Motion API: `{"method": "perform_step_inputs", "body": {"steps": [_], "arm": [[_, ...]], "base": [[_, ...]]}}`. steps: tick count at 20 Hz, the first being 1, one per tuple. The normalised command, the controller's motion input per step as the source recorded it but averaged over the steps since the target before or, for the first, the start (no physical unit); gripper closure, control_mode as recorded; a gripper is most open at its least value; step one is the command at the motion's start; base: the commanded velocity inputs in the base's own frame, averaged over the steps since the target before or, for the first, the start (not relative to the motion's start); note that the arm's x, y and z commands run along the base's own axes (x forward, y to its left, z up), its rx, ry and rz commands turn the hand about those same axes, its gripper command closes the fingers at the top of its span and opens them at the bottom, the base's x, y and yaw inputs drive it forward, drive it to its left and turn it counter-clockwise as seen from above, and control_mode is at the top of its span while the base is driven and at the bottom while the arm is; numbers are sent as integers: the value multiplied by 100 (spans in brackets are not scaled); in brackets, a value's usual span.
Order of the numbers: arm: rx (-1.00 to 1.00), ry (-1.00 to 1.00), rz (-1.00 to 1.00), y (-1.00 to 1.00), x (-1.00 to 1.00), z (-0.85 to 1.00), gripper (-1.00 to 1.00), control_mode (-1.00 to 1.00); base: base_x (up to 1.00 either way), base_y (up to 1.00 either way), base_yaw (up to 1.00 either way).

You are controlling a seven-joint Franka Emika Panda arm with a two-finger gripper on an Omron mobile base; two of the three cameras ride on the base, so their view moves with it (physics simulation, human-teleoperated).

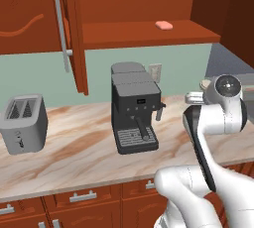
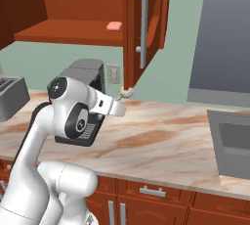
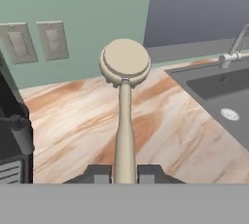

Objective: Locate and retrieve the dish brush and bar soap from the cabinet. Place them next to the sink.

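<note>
My gripper [image 3: 125,173] is shut on the thin pale handle of the dish brush [image 3: 125,63], whose round cream head points away from the hand, above the marbled counter. From the right base view, the gripper [image 2: 118,103] and the brush [image 2: 126,92] hang over the counter just right of the coffee machine. The pink bar soap [image 1: 163,25] lies on the lower shelf of the open cabinet [image 1: 149,33]; the right base view also shows this bar soap [image 2: 114,25]. The dark sink [image 2: 233,142] sits in the counter to the right, and in the hand view the sink [image 3: 221,94] lies ahead on the right.
A grey coffee machine [image 1: 135,109] stands at mid-counter, with a toaster [image 1: 23,123] at the left. The cabinet door [image 2: 145,23] hangs open over the counter. A faucet [image 3: 234,47] rises behind the sink. Wall outlets [image 3: 51,40] sit on the green backsplash. Drawers run below.
</note>
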Motion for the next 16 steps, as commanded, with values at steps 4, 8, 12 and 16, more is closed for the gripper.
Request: {"method": "perform_step_inputs", "body": {"steps": [4,8,12,16], "arm": [[0,2,0,-43,43,-71,100,-100],[0,4,0,-43,27,-64,100,-100],[1,8,0,-45,32,-49,100,-100],[0,10,0,-37,37,-42,100,-100]], "base": [[0,0,0],[0,0,0],[0,0,0],[0,0,0]]}}
